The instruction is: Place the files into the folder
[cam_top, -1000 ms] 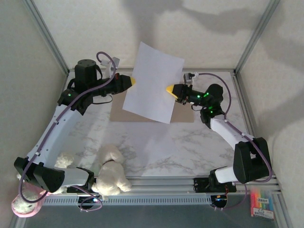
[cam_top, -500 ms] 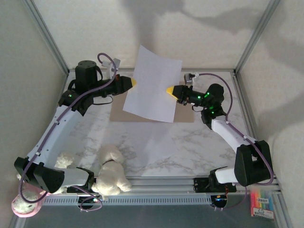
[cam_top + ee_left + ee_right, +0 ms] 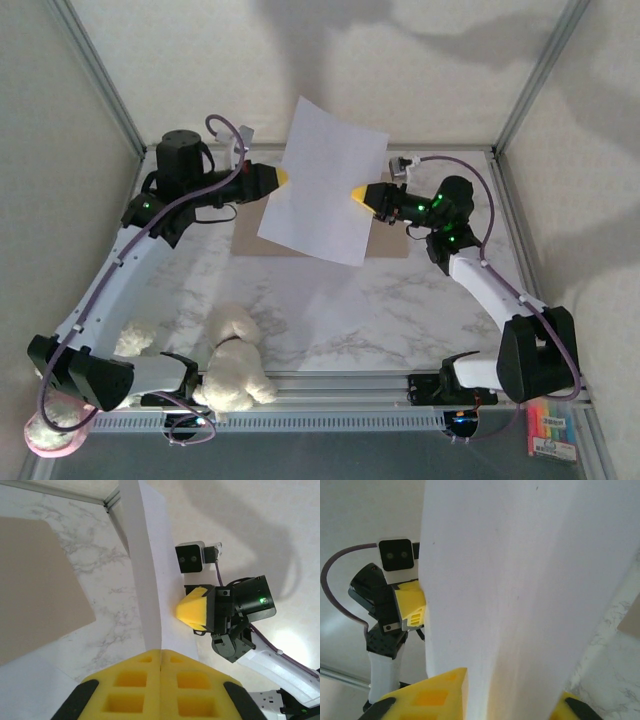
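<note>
White sheet (image 3: 322,180) is up in the air over the rear centre of the worktop (image 3: 330,300), tilted, held between the two arms. No print or marks legible on it.

Left gripper (image 3: 282,176): at the sheet's left edge. In the left wrist view its yellow fingers (image 3: 125,690) are pressed together with the sheet's edge pinched in the seam between them. Closed, gripping the sheet.

Right gripper (image 3: 356,192): at the sheet's right edge. In the right wrist view a yellow finger stands on each side of the sheet, and the paper bows up between them. Cannot tell whether they actually clamp it or only flank it.

Folder (image 3: 248,238): tan, plain, lying flat on the worktop directly below the sheet. Its left and right ends stick out from under the paper. Sheet and folder are apart, not touching. No label visible on the folder.

Other: white plush toy (image 3: 235,365) at the near edge by the left arm's base. Pack of coloured pens (image 3: 552,428) outside the frame at near right, its label print too small to read
</note>
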